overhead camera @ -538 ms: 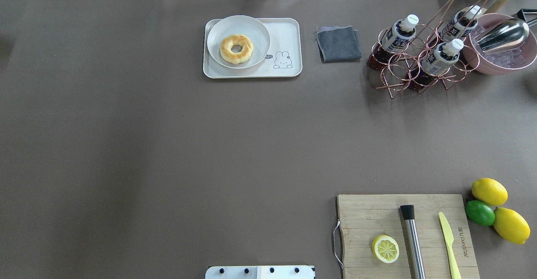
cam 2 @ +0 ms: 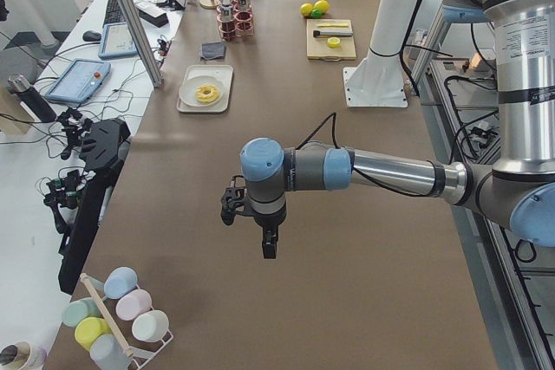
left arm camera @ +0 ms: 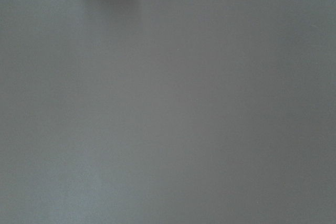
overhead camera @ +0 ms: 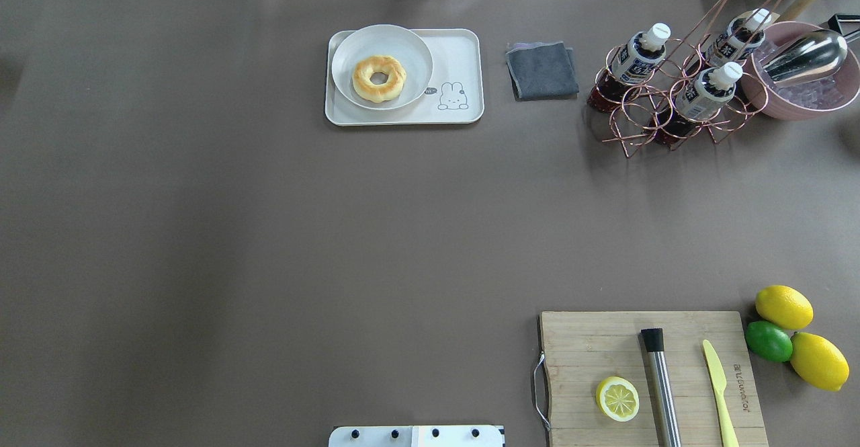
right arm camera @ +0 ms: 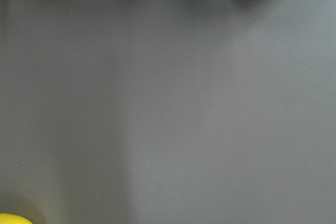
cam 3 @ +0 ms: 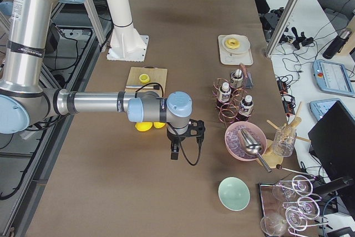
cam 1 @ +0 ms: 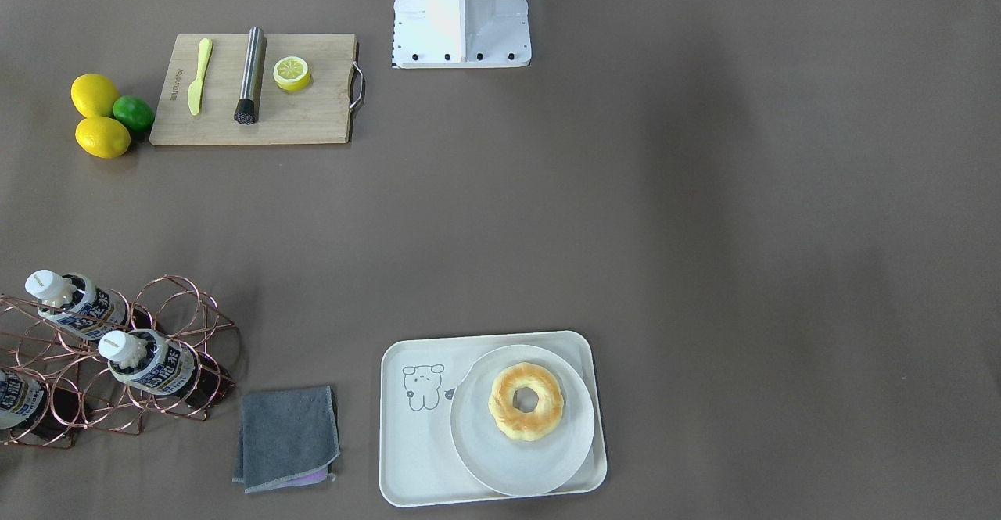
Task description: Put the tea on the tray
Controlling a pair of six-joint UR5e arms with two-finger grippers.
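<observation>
Overhead exterior: tea (overhead camera: 636, 62) right of tray (overhead camera: 459, 57)

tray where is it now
In the overhead view the tray lies far-centre on the table, holding a plate with a doughnut; a folded grey cloth lies just to its right.

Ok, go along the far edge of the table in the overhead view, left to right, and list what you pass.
tray carrying a plate with a donut → grey cloth → three tea bottles in a copper wire rack → pink bowl
</observation>
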